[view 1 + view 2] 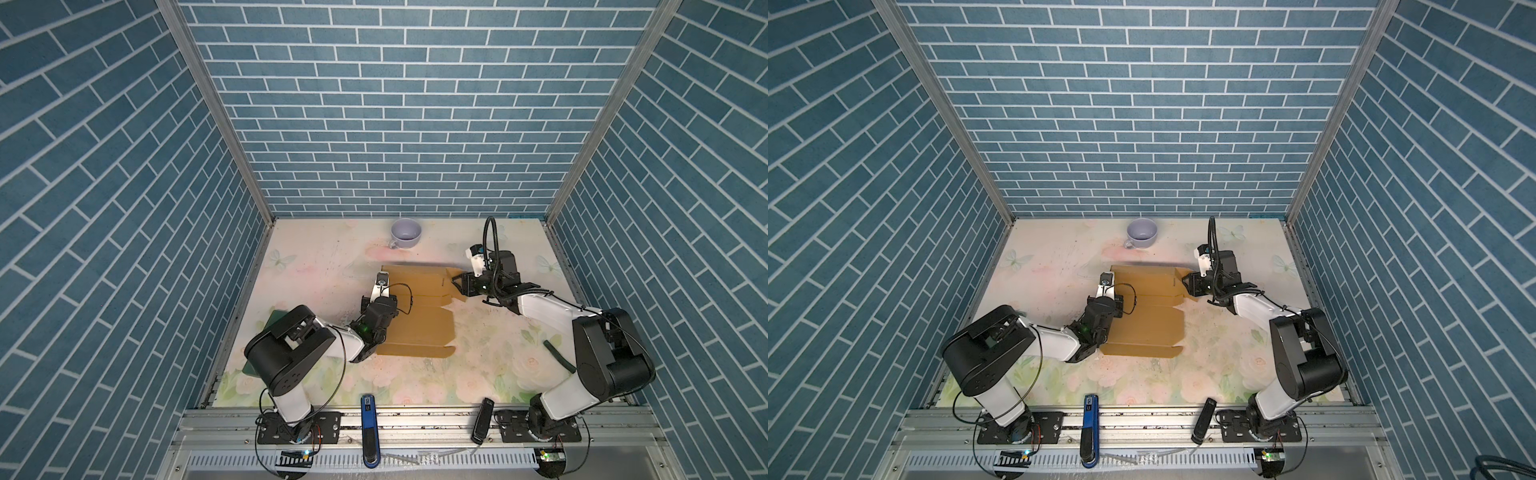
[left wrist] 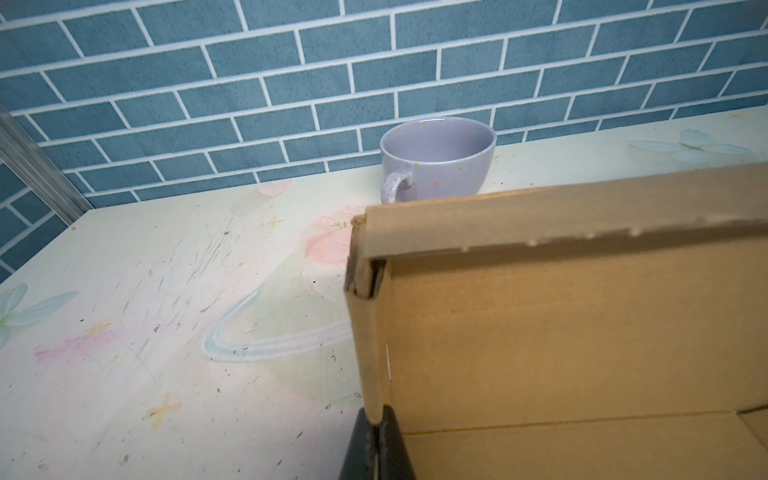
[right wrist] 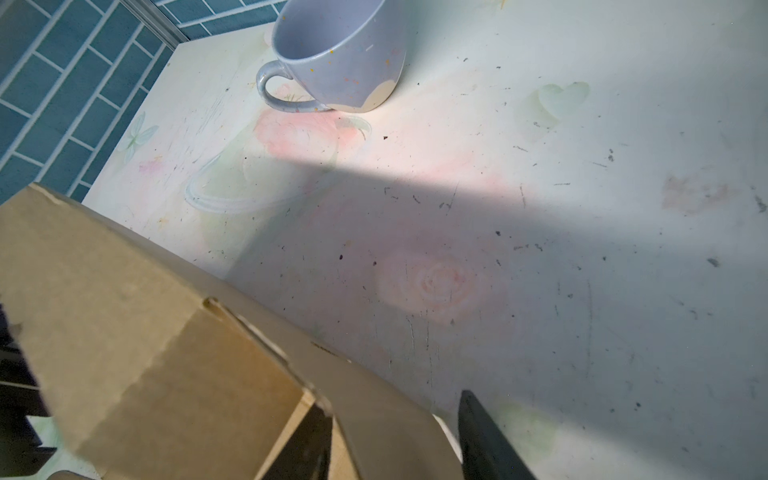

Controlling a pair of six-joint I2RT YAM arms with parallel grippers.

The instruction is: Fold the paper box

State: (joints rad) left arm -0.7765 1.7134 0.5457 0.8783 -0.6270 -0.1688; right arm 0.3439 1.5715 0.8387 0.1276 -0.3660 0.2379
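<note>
1. Closest to the left wrist lens, the left gripper (image 2: 375, 415) was closed tight, its dark fingers (image 2: 357, 449) pinching the upright left side wall of the paper box (image 2: 561, 332)
2. The brown cardboard box sat in the middle of the floral table (image 1: 316, 266), between the two grippers, only partly folded: its far wall and left wall stood up, while the near panels lay flat toward the front rail
3. The right gripper (image 3: 392, 405) stood about half open at the box's far right corner; a loose cardboard flap passed between its fingers (image 3: 486, 440), and a strip of table showed between the flap and one finger, so nothing was clamped
4. A lilac speckled mug (image 1: 406, 233) stood upright near the back wall, behind the box and apart from it, handle turned toward the left arm's side
5. A dark green board (image 1: 274, 320) lay at the table's left edge, mostly covered by the left arm
6. A short dark green tube (image 1: 559, 355) lay on the table beside the right arm
7. A blue-and-black tool (image 1: 369, 419) and a black handle-shaped object (image 1: 482, 419) rested on the front rail
</note>
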